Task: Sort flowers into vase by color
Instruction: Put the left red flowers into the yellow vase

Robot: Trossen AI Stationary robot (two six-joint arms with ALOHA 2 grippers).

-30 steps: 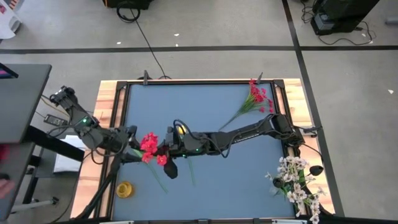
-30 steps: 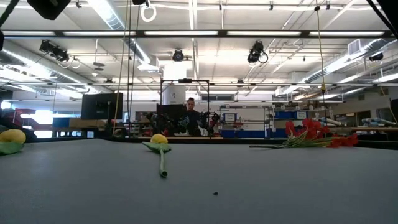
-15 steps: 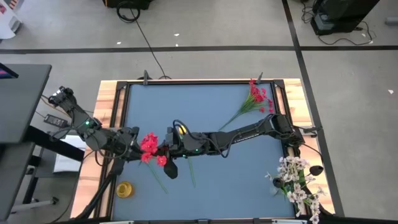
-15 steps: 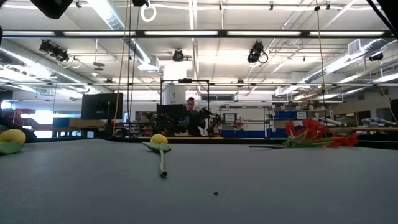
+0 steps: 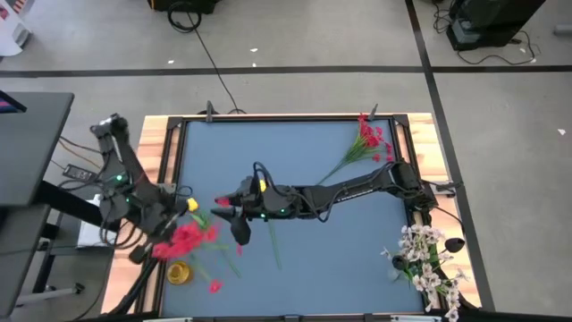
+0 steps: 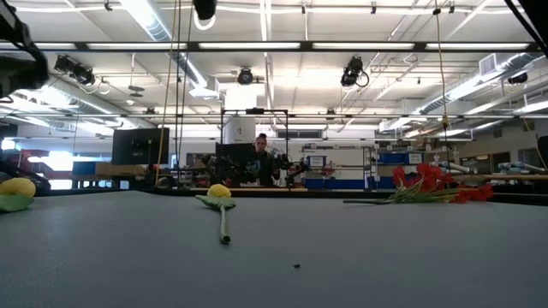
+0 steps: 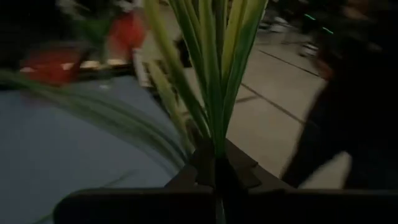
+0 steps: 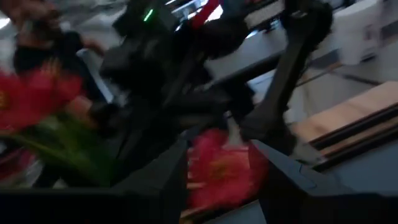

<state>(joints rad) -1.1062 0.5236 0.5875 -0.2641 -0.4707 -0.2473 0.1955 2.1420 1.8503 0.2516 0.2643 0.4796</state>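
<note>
Blue matting covers the table (image 5: 295, 148), which is framed by a pale wooden border and stands on a grey workshop floor. At the table's left edge, the left gripper (image 5: 159, 234) is pinched tight on the green stalks of a red bunch (image 5: 185, 240); the left wrist view shows the stems (image 7: 211, 74) rising straight out from between its closed fingers. The red blooms hang just beside a small yellow vase (image 5: 179, 272) near the front left corner, with one red bloom (image 5: 214, 286) of the bunch dangling just to the vase's right. The right arm reaches across the middle of the table, and the right gripper (image 5: 223, 206) sits near the left one with its fingers spread and nothing between them; red flowers show blurred beyond those fingers in the right wrist view. A second red bunch (image 5: 368, 141) lies at the far right of the mat. White sprays (image 5: 429, 264) rest at the front right corner. A yellow tulip (image 6: 219, 193) lies on the mat in the low view, its stem pointing toward the camera, and another yellow bud (image 6: 15, 188) sits at the left edge. A person (image 6: 262, 154) stands far back in the room.
</note>
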